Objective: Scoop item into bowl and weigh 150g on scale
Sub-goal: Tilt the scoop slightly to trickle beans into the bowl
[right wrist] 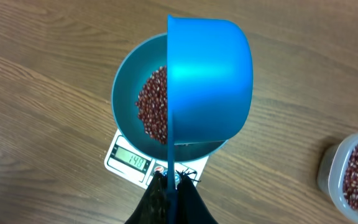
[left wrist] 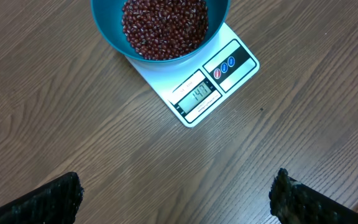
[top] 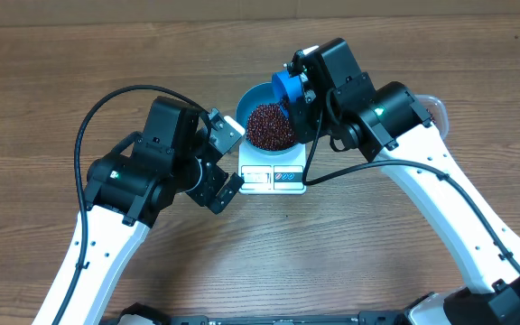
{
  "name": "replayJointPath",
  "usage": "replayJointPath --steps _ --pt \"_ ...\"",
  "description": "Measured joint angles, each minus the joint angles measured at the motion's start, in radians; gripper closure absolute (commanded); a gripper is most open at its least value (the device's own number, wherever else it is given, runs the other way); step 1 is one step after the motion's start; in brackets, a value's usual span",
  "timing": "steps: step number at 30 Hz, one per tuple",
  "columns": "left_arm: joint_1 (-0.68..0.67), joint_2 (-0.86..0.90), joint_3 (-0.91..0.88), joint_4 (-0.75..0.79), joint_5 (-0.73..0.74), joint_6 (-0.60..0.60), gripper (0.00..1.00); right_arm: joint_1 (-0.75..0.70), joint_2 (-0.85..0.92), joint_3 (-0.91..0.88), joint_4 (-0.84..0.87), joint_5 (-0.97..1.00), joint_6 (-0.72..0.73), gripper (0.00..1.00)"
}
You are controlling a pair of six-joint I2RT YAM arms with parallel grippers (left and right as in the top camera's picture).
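Scoop (right wrist: 210,81) handle sitting clamped in right gripper (right wrist: 171,186); left gripper (left wrist: 176,199) hanging open; beans (left wrist: 163,28) loose, probably spilling easily.

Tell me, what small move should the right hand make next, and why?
Probably tip the scoop slightly more, letting only a few beans drop. The right hand holds it on its side above the bowl, and the scale reads just below the target. Whether beans remain in it is hidden.
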Motion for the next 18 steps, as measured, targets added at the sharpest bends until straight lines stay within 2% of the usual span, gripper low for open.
replayJointPath --steps 18 --pt "0.000 0.000 0.000 0.000 0.000 0.000 0.00 0.000 0.002 0.002 0.011 -0.011 0.009 0.96"
